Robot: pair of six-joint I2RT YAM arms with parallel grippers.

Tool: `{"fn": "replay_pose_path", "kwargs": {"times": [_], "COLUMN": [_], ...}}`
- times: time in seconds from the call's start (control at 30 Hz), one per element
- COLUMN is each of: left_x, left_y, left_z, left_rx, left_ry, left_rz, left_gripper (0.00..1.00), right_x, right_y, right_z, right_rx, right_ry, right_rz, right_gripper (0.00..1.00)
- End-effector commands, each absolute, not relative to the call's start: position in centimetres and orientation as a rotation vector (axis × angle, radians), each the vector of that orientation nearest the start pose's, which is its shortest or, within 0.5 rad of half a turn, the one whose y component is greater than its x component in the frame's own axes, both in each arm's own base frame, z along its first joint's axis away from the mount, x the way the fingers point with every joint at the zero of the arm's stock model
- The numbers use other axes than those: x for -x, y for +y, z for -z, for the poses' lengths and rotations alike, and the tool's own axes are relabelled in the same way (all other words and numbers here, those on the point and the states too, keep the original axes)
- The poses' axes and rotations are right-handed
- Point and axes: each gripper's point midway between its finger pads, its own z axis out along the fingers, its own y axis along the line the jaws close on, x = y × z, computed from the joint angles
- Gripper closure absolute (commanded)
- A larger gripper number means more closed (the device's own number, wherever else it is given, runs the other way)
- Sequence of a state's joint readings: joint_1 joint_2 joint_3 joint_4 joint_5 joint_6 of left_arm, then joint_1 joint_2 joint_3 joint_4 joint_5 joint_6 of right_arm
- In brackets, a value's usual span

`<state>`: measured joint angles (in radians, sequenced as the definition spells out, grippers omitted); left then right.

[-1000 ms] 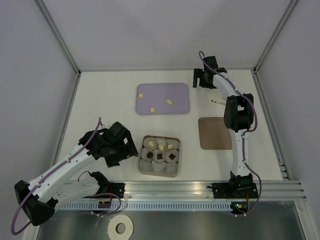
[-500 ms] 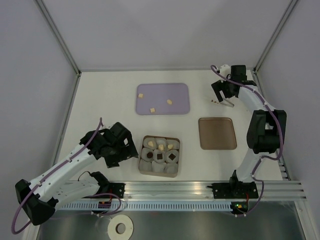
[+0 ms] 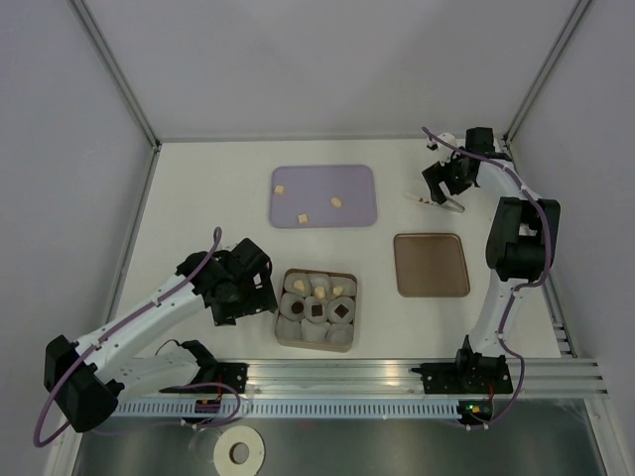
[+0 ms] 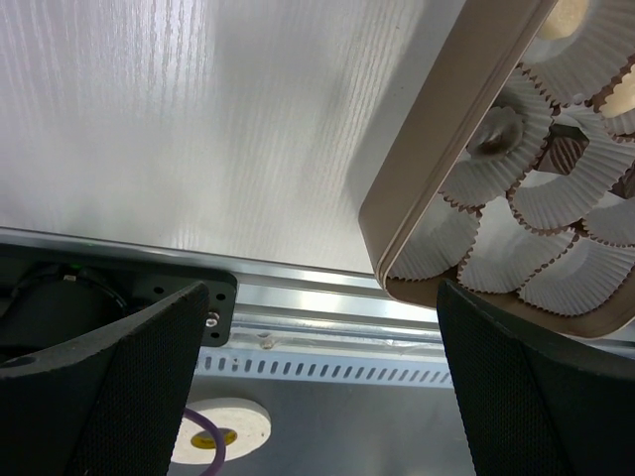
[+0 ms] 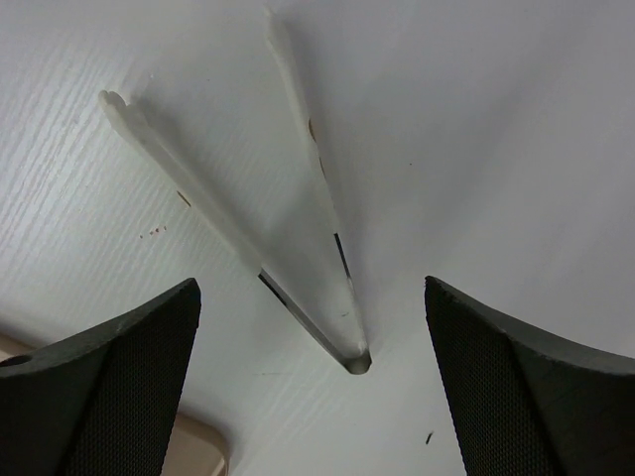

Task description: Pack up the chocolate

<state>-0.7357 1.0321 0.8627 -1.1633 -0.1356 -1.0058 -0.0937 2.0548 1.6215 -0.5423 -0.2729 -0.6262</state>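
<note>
Tabletop: white and wood-grained (image 3: pixel 198 198), walled by pale panels in a metal frame; a slotted rail (image 3: pixel 337 377) runs along the near edge
Task thing: chocolate (image 3: pixel 304 217); three cream pieces lie well apart on the purple tray (image 3: pixel 357 178) at the far middle; others sit in paper cups (image 3: pixel 297 327) inside the box (image 3: pixel 354 309) near the rail, cream in the far row, dark brown in the middle row
Axis: each piece is squarish or roundish and too small to show a long axis or heading
Other things: brown lid (image 3: pixel 432 265) lies flat to the right of the box; white tongs (image 3: pixel 432 199) lie near the far right corner
Top view only: tray, lid and both arms together
Left wrist view only: crinkled cup edges and the box's corner up close
Right wrist view only: the tongs as a V, joined end nearest the camera, tips spread away
Left arm: elbow low at the near left, forearm reaching to just beside the box's left wall
Left end effector (image 4: pixel 322 293): jaws wide apart, holding nothing
Right arm: stretched to the far right corner, wrist turned left over the tongs
Right end effector (image 5: pixel 313 285): jaws wide apart, straddling the tongs without gripping them
</note>
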Motion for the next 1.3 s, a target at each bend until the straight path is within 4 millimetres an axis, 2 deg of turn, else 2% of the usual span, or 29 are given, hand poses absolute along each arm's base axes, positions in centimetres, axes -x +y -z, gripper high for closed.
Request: {"fn": "replay_pose_path", "kwargs": {"times": [0.0,0.1,0.17,0.3,0.4,0.43,0.5,0.53,0.63,0.83,0.9,0.97,1.07,1.17,1.2,1.27], "left_x": [-13.5,-13.7,-13.8,-13.8,-13.7,-13.7,-13.8,-13.8,-13.8,-13.7,-13.8,-13.9,-14.0,-14.1,-14.1,-14.2], "left_y": [-12.5,-12.3,-12.1,-11.9,-12.0,-12.1,-12.3,-12.3,-12.5,-12.5,-12.6,-12.6,-12.4,-12.4,-12.4,-12.4], "left_z": [-10.7,-10.8,-10.9,-10.7,-10.8,-10.8,-11.1,-11.2,-11.5,-12.2,-12.6,-12.8,-12.8,-13.0,-13.1,-13.5], "left_rx": [0.332,0.319,0.313,0.301,0.299,0.303,0.307,0.311,0.308,0.309,0.317,0.321,0.326,0.337,0.344,0.347], "left_ry": [2.799,2.780,2.765,2.765,2.773,2.776,2.772,2.772,2.781,2.796,2.792,2.786,2.781,2.775,2.773,2.765], "left_rz": [0.125,0.125,0.118,0.102,0.109,0.111,0.126,0.127,0.130,0.116,0.120,0.119,0.104,0.108,0.110,0.113], "left_gripper": [0.01,0.00,0.01,0.00,0.01,0.00,0.01,0.00,0.00,0.00,0.00,0.00,0.01,0.00,0.00,0.00], "right_x": [-50.7,-51.2,-51.3,-50.6,-50.3,-50.1,-49.8,-49.7,-49.3,-48.8,-49.0,-49.6,-50.0,-49.5,-49.3,-49.0], "right_y": [-1.9,-2.6,-2.7,-2.8,-2.7,-2.6,-2.5,-2.4,-1.8,-0.1,-0.4,-1.0,-0.4,0.5,0.9,1.1], "right_z": [-5.9,-4.2,-3.7,-1.0,0.0,0.2,0.2,0.1,-0.3,0.7,1.4,1.4,1.2,1.6,1.6,1.5], "right_rx": [0.819,0.827,0.832,0.833,0.783,0.761,0.747,0.739,0.703,0.574,0.489,0.453,0.460,0.482,0.472,0.426], "right_ry": [2.362,2.395,2.410,2.466,2.495,2.505,2.513,2.513,2.511,2.550,2.593,2.596,2.583,2.605,2.611,2.630], "right_rz": [-0.073,-0.035,-0.036,-0.044,-0.055,-0.063,-0.066,-0.077,-0.123,-0.272,-0.239,-0.176,-0.167,-0.180,-0.194,-0.210], "right_gripper": [0.02,0.02,0.02,0.04,0.12,0.19,0.26,0.37,0.48,0.51,0.42,0.41,0.40,0.45,0.54,0.58]}}
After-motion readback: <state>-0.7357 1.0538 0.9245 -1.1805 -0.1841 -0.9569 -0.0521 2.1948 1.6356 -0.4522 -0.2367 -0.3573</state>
